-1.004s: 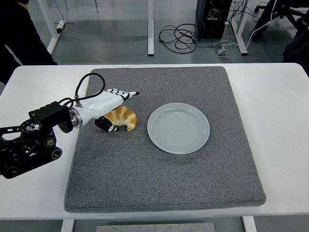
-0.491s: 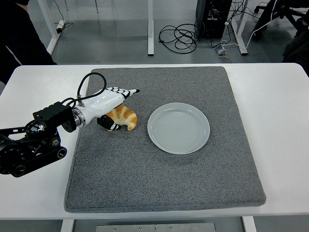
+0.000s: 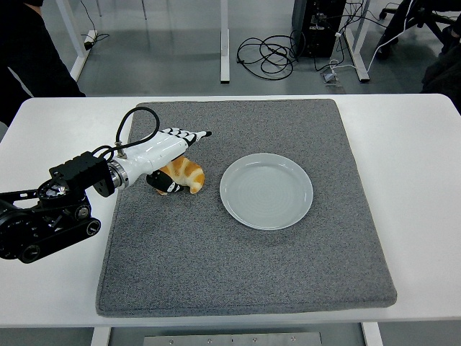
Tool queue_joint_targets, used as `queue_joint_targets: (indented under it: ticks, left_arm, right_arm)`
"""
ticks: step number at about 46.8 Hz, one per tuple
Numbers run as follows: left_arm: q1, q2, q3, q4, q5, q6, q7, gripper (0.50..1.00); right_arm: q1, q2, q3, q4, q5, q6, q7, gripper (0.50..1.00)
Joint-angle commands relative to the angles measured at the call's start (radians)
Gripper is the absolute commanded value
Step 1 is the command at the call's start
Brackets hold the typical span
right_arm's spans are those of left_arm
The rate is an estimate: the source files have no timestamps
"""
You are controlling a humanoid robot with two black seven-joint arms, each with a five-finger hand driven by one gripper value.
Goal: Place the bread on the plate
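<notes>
A golden-brown bread roll (image 3: 186, 176) lies on the grey mat (image 3: 245, 252), left of the pale grey plate (image 3: 266, 190), which holds nothing. My left hand (image 3: 180, 163), white with black fingertips, reaches in from the left and sits over the bread. Its fingers (image 3: 189, 135) stretch straight out above the bread's far side, and the thumb lies against the near left side. The fingers are not curled around the bread, which rests on the mat. A gap of mat separates the bread from the plate's rim. My right arm is out of view.
The grey mat covers most of the white table (image 3: 418, 151). A black cable (image 3: 133, 122) loops up from the left wrist. A person in dark clothing (image 3: 29, 50) stands at the top left; cables lie on the floor behind the table.
My left arm has shifted slightly right and away from the near edge, bringing the hand closer over the bread. The bread and plate have stayed put.
</notes>
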Motion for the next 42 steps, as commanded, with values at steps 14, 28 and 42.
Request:
queue_joint_targets:
  ticks: [14, 28, 42]
  left_arm:
    - [0.020, 0.001, 0.002, 0.012, 0.010, 0.021, 0.000, 0.971]
    - [0.032, -0.019, 0.022, 0.026, 0.008, 0.033, -0.022, 0.903]
    - [0.034, -0.019, 0.023, 0.029, -0.002, 0.030, -0.046, 0.500]
  right_arm:
    - [0.000, 0.000, 0.000, 0.000, 0.000, 0.000, 0.000, 1.000]
    - [0.000, 0.000, 0.000, 0.000, 0.000, 0.000, 0.000, 1.000]
    - [0.000, 0.000, 0.000, 0.000, 0.000, 0.000, 0.000, 1.000]
